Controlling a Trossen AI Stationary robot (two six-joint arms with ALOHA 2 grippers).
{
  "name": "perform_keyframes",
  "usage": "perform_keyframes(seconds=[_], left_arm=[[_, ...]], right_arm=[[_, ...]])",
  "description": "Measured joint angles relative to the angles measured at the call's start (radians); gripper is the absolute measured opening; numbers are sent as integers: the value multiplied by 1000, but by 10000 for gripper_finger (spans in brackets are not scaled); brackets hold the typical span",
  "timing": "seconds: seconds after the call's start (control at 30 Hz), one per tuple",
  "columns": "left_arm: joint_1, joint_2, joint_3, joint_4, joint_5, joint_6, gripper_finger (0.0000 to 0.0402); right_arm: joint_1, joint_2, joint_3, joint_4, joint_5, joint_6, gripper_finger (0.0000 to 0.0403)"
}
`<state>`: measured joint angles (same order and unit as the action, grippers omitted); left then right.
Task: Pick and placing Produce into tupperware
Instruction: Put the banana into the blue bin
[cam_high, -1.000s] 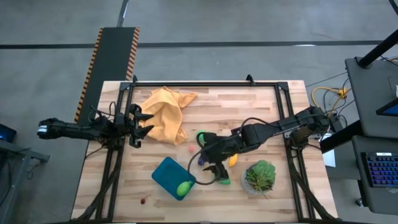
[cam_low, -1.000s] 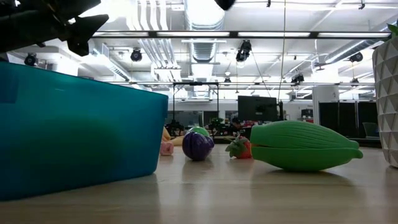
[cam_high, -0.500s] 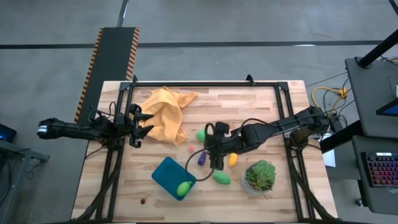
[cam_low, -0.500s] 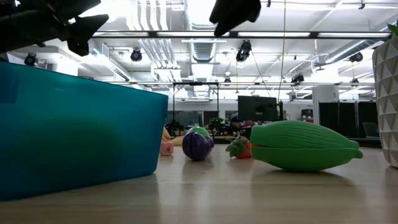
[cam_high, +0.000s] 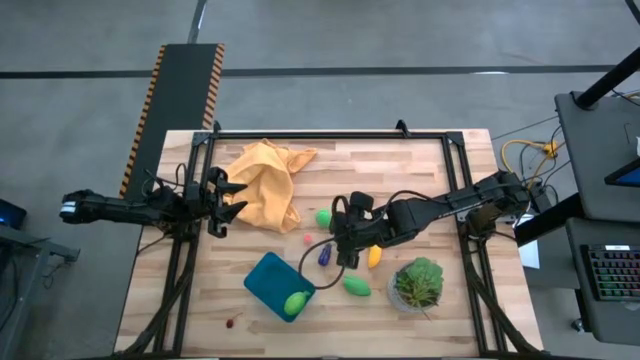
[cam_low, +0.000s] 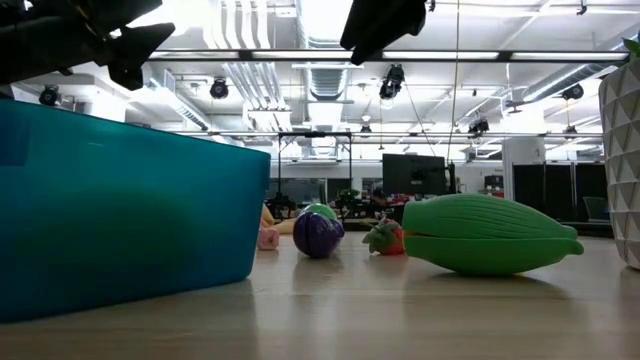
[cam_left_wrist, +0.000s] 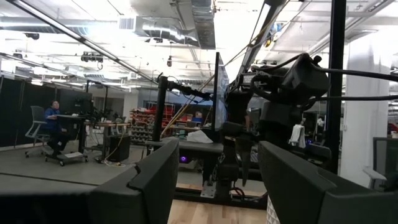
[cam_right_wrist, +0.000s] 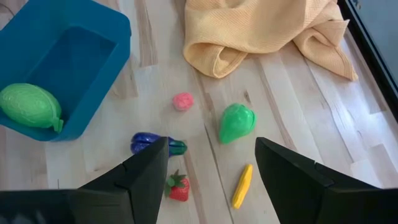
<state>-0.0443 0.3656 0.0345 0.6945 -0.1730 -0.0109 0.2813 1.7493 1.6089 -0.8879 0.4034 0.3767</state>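
My right gripper (cam_high: 345, 240) (cam_right_wrist: 211, 146) hangs open above the loose produce at mid-table and touches nothing. Beneath it lie a purple eggplant (cam_right_wrist: 155, 144), a red strawberry (cam_right_wrist: 177, 186), a yellow banana (cam_right_wrist: 242, 185), a green piece (cam_right_wrist: 236, 122) and a pink piece (cam_right_wrist: 182, 101). The teal tupperware (cam_high: 272, 278) (cam_right_wrist: 59, 62) stands toward the near edge with one green oval (cam_high: 296, 302) (cam_right_wrist: 30, 106) in it. Another green oval (cam_high: 356, 286) (cam_low: 485, 235) lies on the table beside it. My left gripper (cam_high: 230, 200) (cam_left_wrist: 217, 146) waits open at the table's left edge.
An orange-yellow cloth (cam_high: 266, 186) lies crumpled at the far left. A leafy plant in a white pot (cam_high: 418, 282) stands near the right near corner. A tiny red piece (cam_high: 232, 321) lies near the near edge. A black frame (cam_high: 330, 133) runs along the table's edges.
My right gripper has moved from above the green oval beside the tupperware toward the far edge, and now hangs over the eggplant and strawberry. It has turned about on the way and stayed open. The produce has kept its place.
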Motion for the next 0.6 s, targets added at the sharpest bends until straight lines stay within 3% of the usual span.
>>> perform_keyframes(seconds=[0.17,0.43,0.6], left_arm=[[0,0,0,0,0,0,206],[0,0,0,0,0,0,206],[0,0,0,0,0,0,206]], right_arm=[[0,0,0,-32,0,-16,233],[10,-5,0,-234,0,53,230],[61,-50,0,-260,7,-24,223]])
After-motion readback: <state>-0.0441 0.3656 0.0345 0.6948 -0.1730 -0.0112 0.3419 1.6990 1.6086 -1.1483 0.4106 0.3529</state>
